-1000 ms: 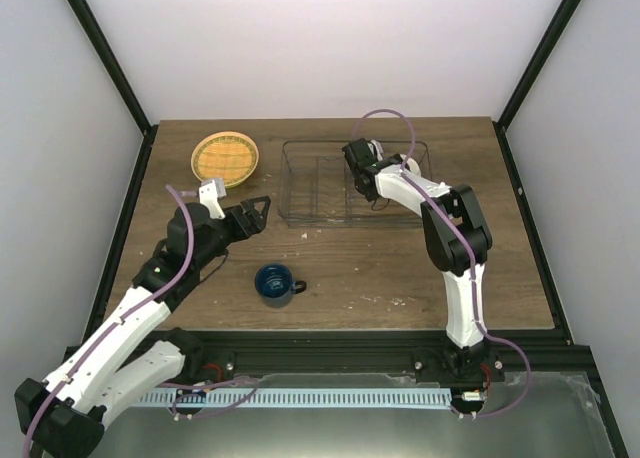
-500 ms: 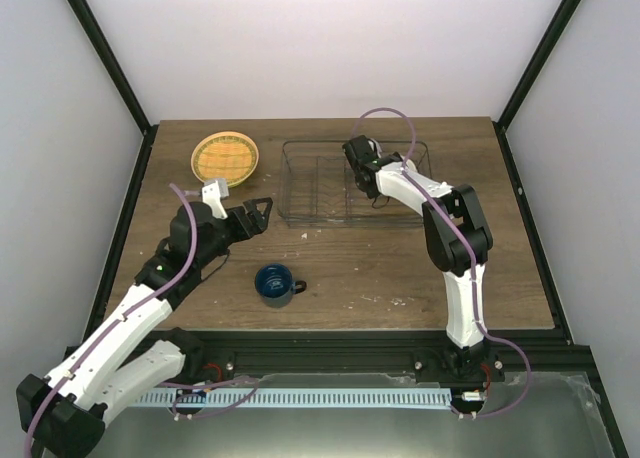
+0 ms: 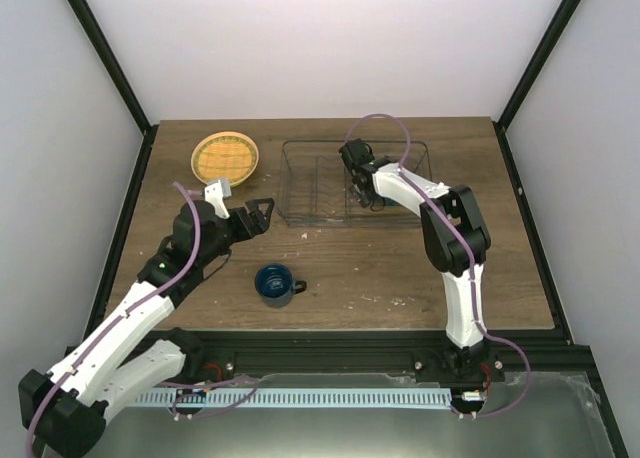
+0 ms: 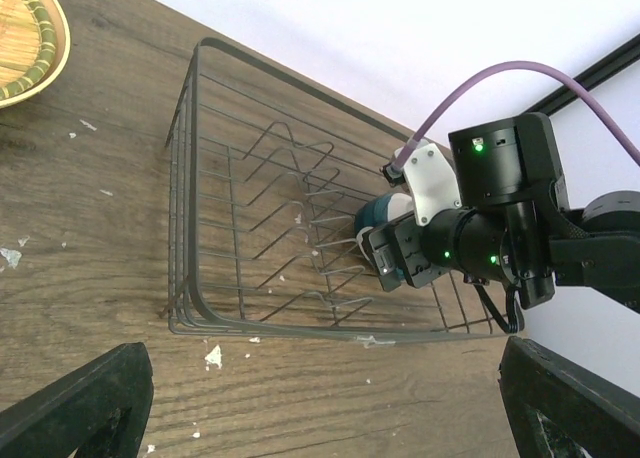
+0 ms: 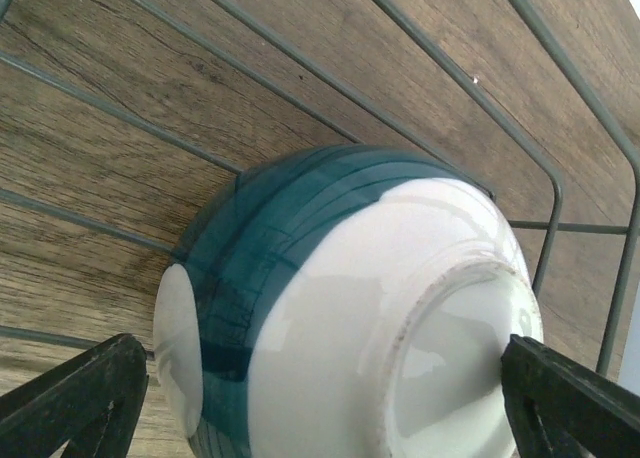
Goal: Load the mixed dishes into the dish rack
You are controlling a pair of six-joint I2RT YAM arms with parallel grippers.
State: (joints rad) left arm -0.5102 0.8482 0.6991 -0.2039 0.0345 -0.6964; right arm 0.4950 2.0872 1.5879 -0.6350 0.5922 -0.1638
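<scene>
The small blue-and-white cup [image 5: 340, 308] lies on its side inside the dark wire dish rack [image 3: 290, 183], its base toward my right wrist camera. My right gripper [image 3: 350, 168] is down in the rack, its jaws wide open with the cup between them. The left wrist view shows the cup [image 4: 378, 216] as a teal patch behind that gripper. My left gripper [image 3: 258, 212] is open and empty, just left of the rack. The dark blue mug [image 3: 275, 283] stands on the table in front. The yellow-orange grid plate [image 3: 225, 158] lies at the back left.
The rack's upright dividers [image 4: 300, 208] fill its left and middle parts. The plate's edge [image 4: 25, 33] shows at the top left of the left wrist view. White crumbs [image 4: 213, 356] dot the wooden table [image 3: 380, 268]. Black frame posts stand at the table's corners.
My right gripper has shifted slightly left and toward the front inside the rack. My left gripper has edged a little to the right toward the rack. The mug and plate have not moved.
</scene>
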